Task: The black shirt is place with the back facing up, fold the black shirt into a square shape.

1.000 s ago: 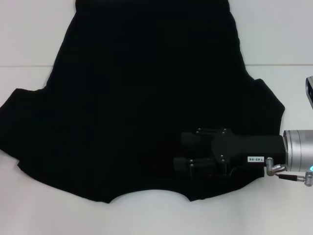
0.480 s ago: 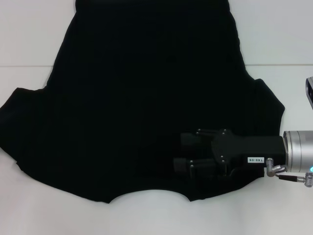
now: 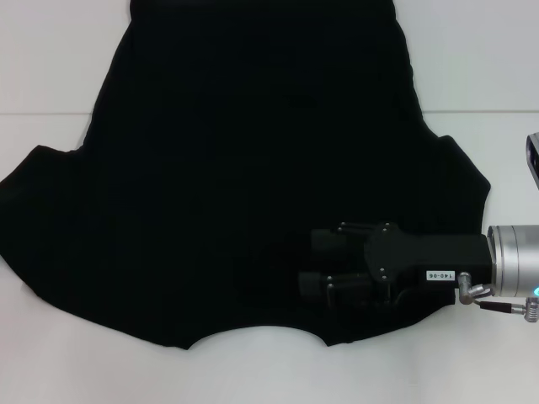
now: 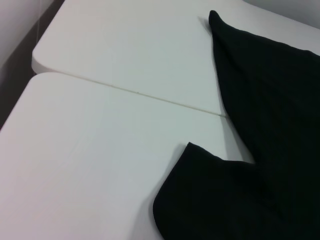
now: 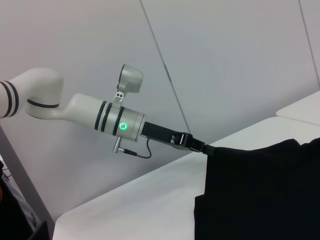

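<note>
The large black soft-fabric T-shirt lies spread flat on the white surface, sleeves out to both sides and its curved neckline edge nearest the robot. The right gripper reaches in sideways over the shirt, just above that neckline edge; its black fingers blend into the cloth, but they are spread wide open. The left gripper sits at the shirt's sleeve edge, fingers hidden by fabric.

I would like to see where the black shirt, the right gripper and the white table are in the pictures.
black shirt [image 3: 253, 168], head view, on the middle of the back panel.
right gripper [image 3: 313, 263], head view, between its fingertips, over the shirt near the collar.
white table [image 4: 100, 150], left wrist view, on bare surface beside the sleeve.
</note>
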`<act>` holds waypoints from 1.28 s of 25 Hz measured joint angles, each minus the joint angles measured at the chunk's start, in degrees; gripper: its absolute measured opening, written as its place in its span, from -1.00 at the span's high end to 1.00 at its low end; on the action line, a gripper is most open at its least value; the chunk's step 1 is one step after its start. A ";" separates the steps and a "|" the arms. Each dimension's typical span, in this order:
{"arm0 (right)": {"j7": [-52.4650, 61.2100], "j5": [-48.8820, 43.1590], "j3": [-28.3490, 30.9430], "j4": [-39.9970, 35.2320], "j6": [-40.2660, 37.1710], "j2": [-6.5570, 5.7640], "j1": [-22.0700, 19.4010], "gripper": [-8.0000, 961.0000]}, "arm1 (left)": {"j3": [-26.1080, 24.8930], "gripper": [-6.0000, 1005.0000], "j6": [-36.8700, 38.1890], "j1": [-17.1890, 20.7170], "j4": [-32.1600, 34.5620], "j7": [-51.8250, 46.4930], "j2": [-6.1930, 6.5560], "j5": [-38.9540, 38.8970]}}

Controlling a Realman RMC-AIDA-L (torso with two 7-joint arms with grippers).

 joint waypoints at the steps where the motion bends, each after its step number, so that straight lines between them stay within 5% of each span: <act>1: 0.00 0.00 0.00 0.00 0.00 0.00 0.00 -0.83 | 0.00 0.93 -0.08 -0.10 -0.01 0.01 0.00 0.00; 24: 0.00 0.09 0.01 0.00 0.09 0.00 0.02 -0.83 | 0.00 0.93 4.01 -1.53 -0.45 0.11 0.01 -0.44; 32: 0.00 0.09 0.00 0.00 -0.01 0.00 -0.22 -0.83 | 1.66 0.93 6.25 -4.73 -2.02 1.30 -0.49 -0.54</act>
